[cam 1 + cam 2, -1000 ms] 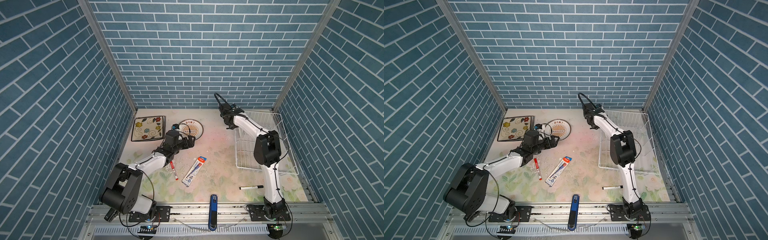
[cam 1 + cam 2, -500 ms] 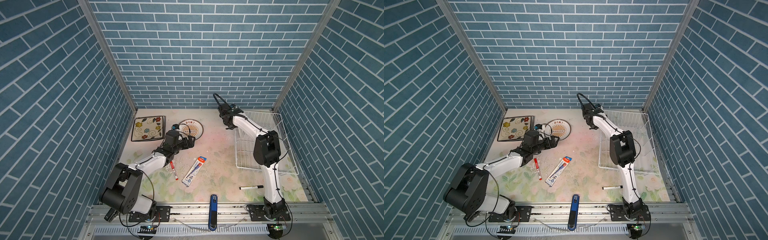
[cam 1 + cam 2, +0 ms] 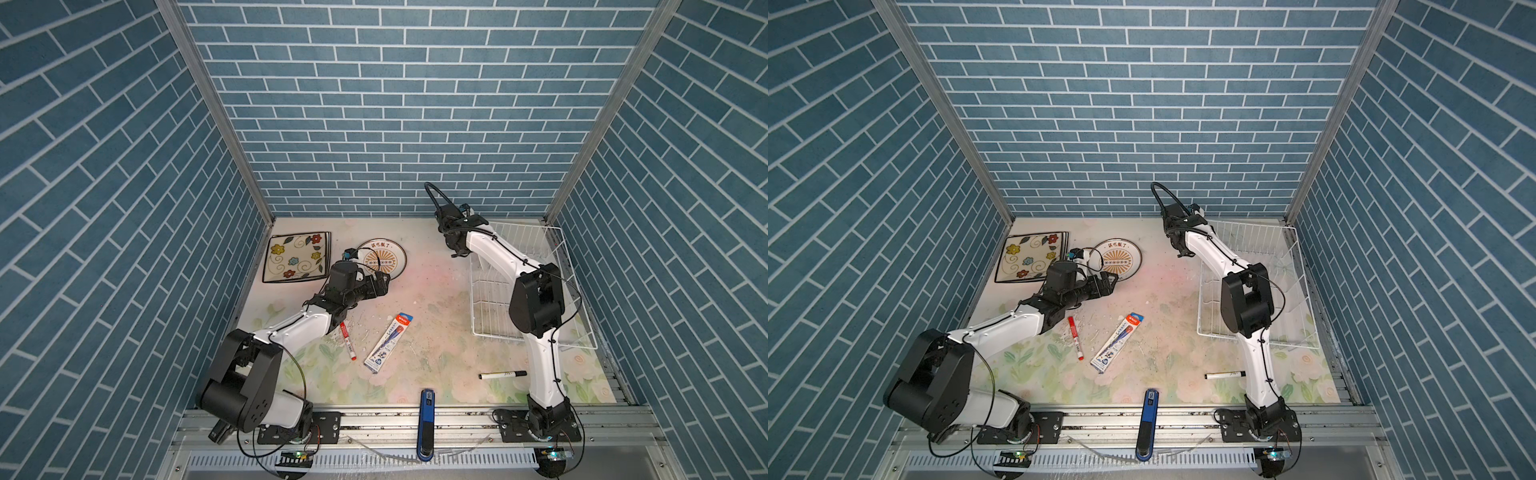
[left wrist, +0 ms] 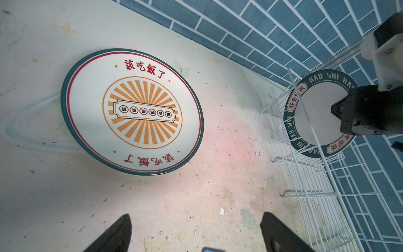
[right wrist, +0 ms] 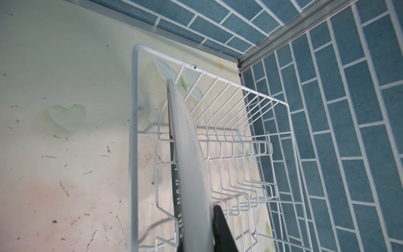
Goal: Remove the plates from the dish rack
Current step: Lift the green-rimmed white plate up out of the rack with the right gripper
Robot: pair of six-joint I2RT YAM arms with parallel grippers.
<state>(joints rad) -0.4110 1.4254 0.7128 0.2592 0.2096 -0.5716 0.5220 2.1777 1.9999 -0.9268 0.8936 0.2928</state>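
Note:
The white wire dish rack (image 3: 552, 266) (image 3: 1291, 266) stands at the right in both top views. My right gripper (image 3: 457, 249) (image 5: 198, 218) hangs over its far left corner. It is shut on a round white plate with a dark lettered rim (image 4: 318, 115), which stands upright among the prongs and shows edge-on in the right wrist view (image 5: 189, 163). A square flowered plate (image 3: 297, 257) lies flat at the far left, with more edges showing under it. Beside it lies a round sunburst plate (image 3: 384, 259) (image 4: 130, 111). My left gripper (image 3: 380, 284) (image 4: 196, 229) is open just in front of that plate, holding nothing.
On the mat lie a red marker (image 3: 348, 343), a packaged pen (image 3: 388, 343) and a black marker (image 3: 503, 375). A blue tool (image 3: 427, 419) sits on the front rail. The brick back wall and right wall stand close around the rack.
My right wrist has risen slightly with the plate in its grip. The left arm has not moved.

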